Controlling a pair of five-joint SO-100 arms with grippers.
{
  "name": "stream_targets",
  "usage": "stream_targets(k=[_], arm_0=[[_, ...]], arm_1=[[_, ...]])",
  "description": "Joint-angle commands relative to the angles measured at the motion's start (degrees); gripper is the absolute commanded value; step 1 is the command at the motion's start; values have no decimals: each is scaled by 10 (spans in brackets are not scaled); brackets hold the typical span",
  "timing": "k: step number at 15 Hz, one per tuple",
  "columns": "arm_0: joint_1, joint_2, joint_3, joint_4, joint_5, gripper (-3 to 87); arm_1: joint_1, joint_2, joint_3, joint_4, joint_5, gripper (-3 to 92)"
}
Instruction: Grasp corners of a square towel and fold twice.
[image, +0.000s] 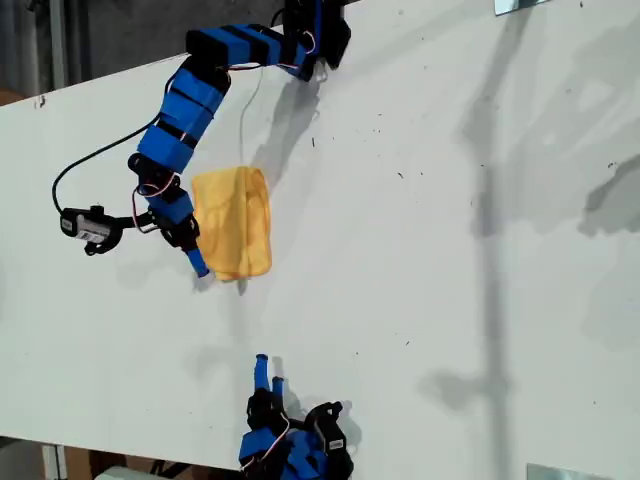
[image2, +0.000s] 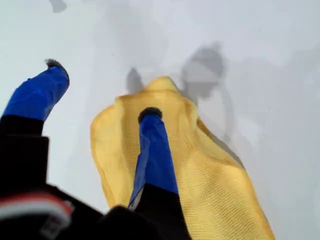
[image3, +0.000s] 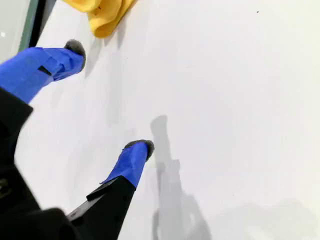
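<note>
1. Exterior view — the square towel (image: 234, 222) lies folded into a compact patch on the white tabletop (image: 450, 250), towards the exterior view's left. My first gripper (image: 196, 252) is at its edge.
2. First wrist view — fingers (image2: 155, 150) spread wide, holding nothing; one lies over the cloth. It looks soft and limp, so pinch a hemmed corner.
3. Second wrist view — my second gripper (image3: 107, 97) gapes empty, well apart from the towel.

White table (image: 450, 250), with small dark specks; on it directly one folded yellow square towel (image: 234, 222), lying flat and slightly crumpled.
</note>
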Motion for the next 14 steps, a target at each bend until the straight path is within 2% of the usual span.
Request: stream_targets(k=[1, 2, 3, 5, 6, 9, 13, 14], arm_0=[[0, 4, -3, 6, -5, 336], [2, 4, -3, 6, -8, 336], [1, 4, -3, 6, -7, 336], [2, 4, -3, 6, -7, 336], [3, 4, -3, 6, -7, 336], [4, 4, -3, 6, -7, 336], [1, 4, -4, 6, -8, 307], [1, 4, -4, 6, -8, 291]], arm_1=[[0, 32, -12, -19, -8, 314], [0, 41, 23, -59, -6, 313], [-12, -6, -38, -18, -13, 314], [-12, 96, 33, -15, -4, 313], [-11, 170, 72, 16, 18, 307], [-22, 457, 403, 41, 110, 299], [-79, 868, 867, -62, 240, 308], [-84, 1026, 969, -53, 273, 318]])
